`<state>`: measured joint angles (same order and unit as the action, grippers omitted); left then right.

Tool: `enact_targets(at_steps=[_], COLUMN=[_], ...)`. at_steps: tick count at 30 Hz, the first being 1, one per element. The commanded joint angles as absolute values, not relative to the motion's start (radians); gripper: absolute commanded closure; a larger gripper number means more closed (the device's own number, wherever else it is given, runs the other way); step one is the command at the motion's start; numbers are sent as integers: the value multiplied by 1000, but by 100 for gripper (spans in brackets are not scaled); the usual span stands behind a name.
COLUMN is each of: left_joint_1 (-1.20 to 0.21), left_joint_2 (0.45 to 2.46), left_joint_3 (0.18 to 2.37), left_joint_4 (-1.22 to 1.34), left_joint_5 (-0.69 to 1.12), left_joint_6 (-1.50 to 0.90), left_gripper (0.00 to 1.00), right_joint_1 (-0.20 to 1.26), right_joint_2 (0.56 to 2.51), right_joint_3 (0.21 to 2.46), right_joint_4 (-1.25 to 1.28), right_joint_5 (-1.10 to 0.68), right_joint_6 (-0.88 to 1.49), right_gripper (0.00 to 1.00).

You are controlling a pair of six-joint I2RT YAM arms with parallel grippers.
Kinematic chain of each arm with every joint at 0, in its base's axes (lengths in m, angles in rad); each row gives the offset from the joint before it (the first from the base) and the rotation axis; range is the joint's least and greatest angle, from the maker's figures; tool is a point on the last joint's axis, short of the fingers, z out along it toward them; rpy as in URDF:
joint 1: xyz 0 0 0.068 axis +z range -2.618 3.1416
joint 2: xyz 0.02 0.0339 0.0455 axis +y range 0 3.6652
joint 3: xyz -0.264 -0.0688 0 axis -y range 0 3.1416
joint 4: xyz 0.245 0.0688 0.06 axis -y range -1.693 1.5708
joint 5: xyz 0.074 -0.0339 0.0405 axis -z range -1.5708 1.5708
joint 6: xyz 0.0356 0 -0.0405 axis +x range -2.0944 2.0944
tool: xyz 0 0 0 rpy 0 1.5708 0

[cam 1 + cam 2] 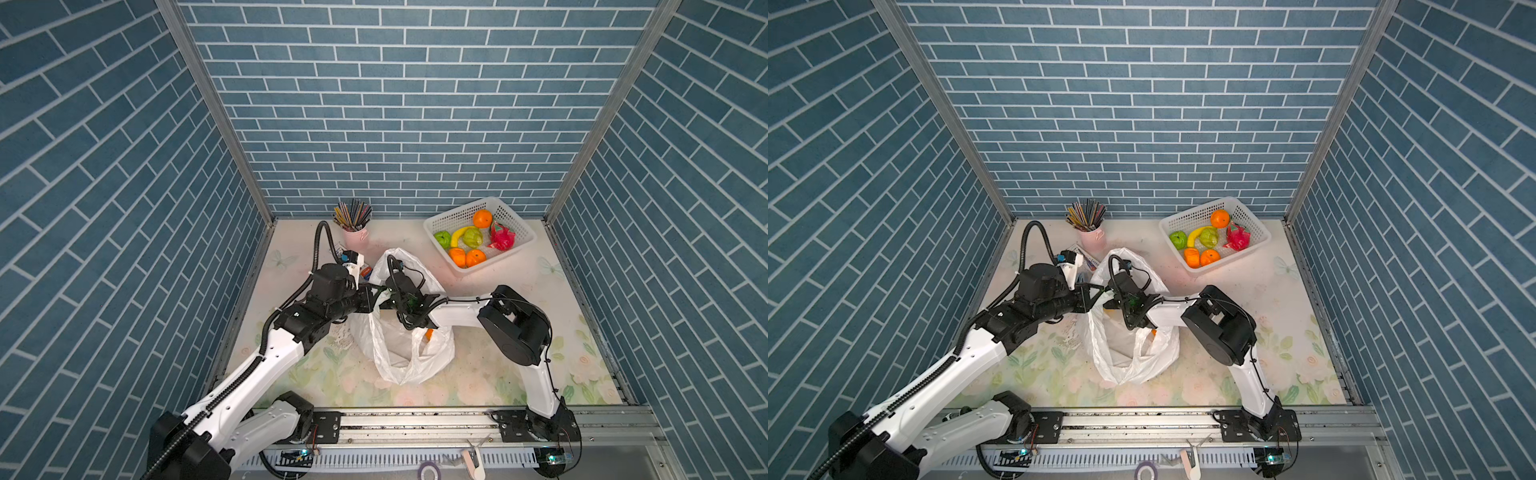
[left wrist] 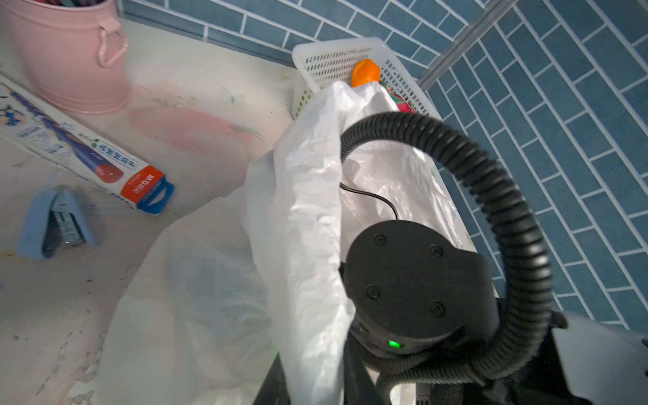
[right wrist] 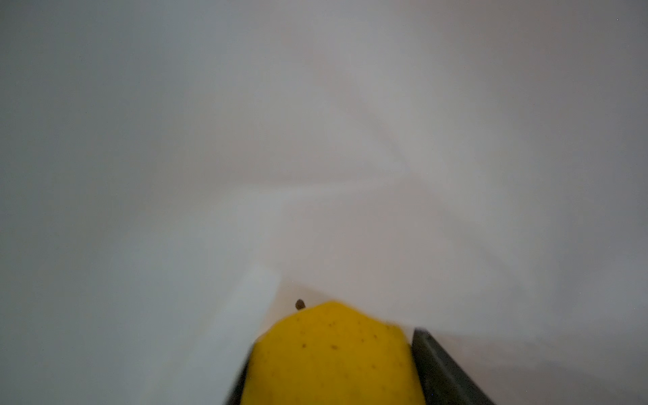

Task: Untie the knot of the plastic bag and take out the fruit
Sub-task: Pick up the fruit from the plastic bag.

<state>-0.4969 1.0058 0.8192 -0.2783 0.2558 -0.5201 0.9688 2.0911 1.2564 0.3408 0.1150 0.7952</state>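
White plastic bag is seen open at the centre of the tabletop. How wide the left pincer is opened at its 10 o'clock rim cannot be told. Inside, a yellow fruit is clasped by the right pincer, probably for lifting out.

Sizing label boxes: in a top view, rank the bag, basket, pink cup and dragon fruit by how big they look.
1. bag, though the arms cover part of it
2. basket
3. pink cup and dragon fruit: they look about alike, so unranked
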Motion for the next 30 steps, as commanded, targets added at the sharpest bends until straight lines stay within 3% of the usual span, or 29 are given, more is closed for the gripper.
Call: enact_targets(at_steps=[1, 8, 17, 30], left_joint_1=[-470, -454, -451, -451], left_joint_2=[988, 993, 1040, 1074], left_joint_3=[805, 803, 842, 859], left_joint_4=[-294, -301, -299, -277], left_joint_5=[250, 253, 270, 276], left_joint_6=[-514, -510, -503, -525], left_gripper=[73, 72, 82, 86], right_joint_1=[969, 970, 972, 1043], right_joint_2=[2107, 2015, 1876, 1696], right_joint_3=[1243, 1150, 988, 778], right_joint_4=[174, 277, 400, 437], right_joint_5=[157, 138, 107, 123], right_joint_6=[751, 780, 780, 645], right_gripper=[44, 52, 52, 53])
